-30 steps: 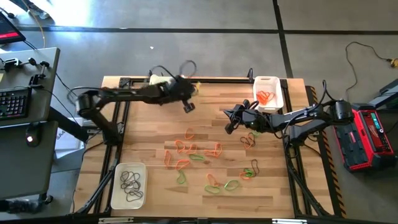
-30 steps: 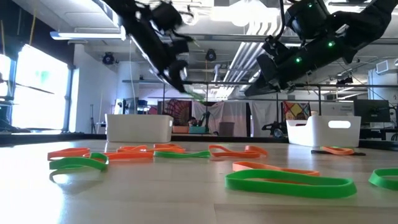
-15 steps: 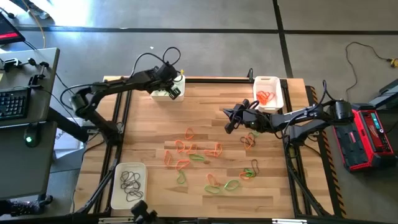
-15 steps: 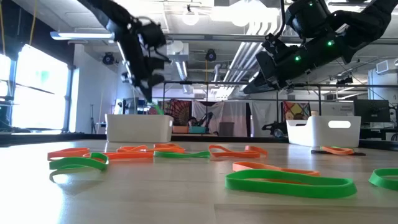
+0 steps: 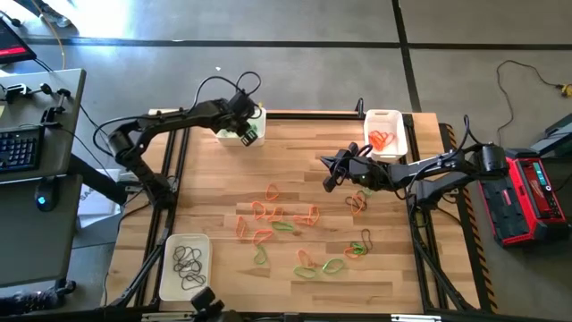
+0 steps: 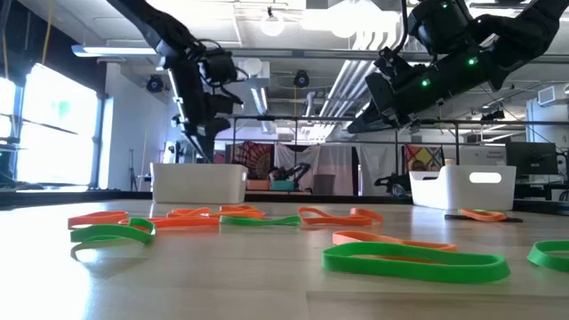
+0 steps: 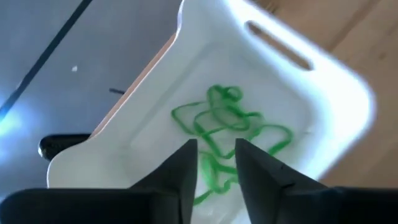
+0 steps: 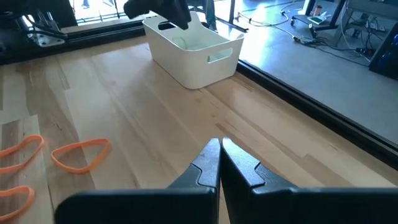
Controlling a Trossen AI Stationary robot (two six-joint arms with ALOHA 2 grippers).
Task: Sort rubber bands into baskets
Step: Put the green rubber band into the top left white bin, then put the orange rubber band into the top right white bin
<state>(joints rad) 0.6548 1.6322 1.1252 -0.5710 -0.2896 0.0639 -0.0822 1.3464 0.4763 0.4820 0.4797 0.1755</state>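
My left gripper (image 5: 249, 134) hangs open over the far-left white basket (image 5: 234, 136), fingers pointing down into it. In the left wrist view its fingers (image 7: 186, 168) stand apart above several green rubber bands (image 7: 227, 127) lying on the basket's floor (image 7: 292, 93). My right gripper (image 5: 328, 173) is shut and empty, above the table beside the far-right basket (image 5: 394, 119), which holds orange bands (image 5: 382, 140). Loose orange and green bands (image 5: 281, 219) lie flat on the table's middle.
A third white basket (image 5: 170, 277) at the near left holds dark bands (image 5: 189, 261). Some dark and orange bands (image 5: 359, 243) lie toward the near right. The low view shows green bands (image 6: 413, 260) close to the near edge. Bare wood lies between the two far baskets.
My left gripper has gone from above the table's far middle toward the far-left basket and come down over it. The green band that hung below its fingers in the low view no longer shows there.
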